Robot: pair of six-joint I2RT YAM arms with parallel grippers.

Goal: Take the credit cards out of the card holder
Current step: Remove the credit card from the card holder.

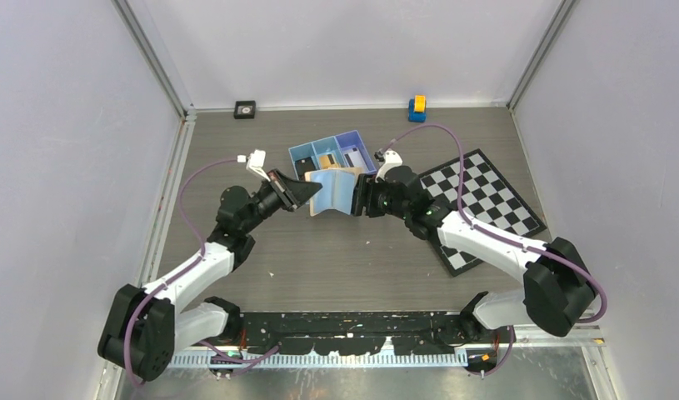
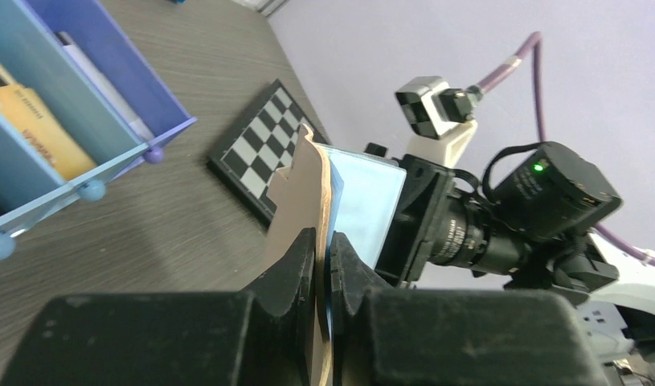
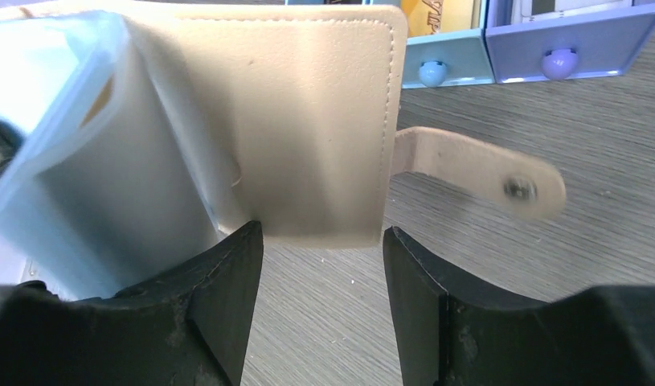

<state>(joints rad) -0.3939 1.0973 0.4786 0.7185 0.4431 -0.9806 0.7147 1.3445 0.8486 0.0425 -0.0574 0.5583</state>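
Note:
The tan card holder point(image 1: 340, 190) hangs open above the table between both arms. My left gripper point(image 2: 324, 269) is shut on the edge of its tan cover point(image 2: 301, 193), next to a pale blue sleeve point(image 2: 360, 209). My right gripper point(image 3: 320, 241) is open, and the holder's other cover point(image 3: 308, 129) has its lower edge just at the fingertips. The snap tab point(image 3: 485, 173) sticks out to the right. Clear sleeves point(image 3: 91, 161) fan out on the left, with an orange patch showing through. An orange credit card point(image 2: 34, 133) lies in the blue tray point(image 1: 298, 153).
The three-compartment tray stands just behind the holder, with its ball feet point(image 3: 432, 72) close to the cover. A checkered board point(image 1: 486, 208) lies under my right arm. A small black object point(image 1: 245, 109) and a blue-yellow toy point(image 1: 416, 107) sit at the back wall.

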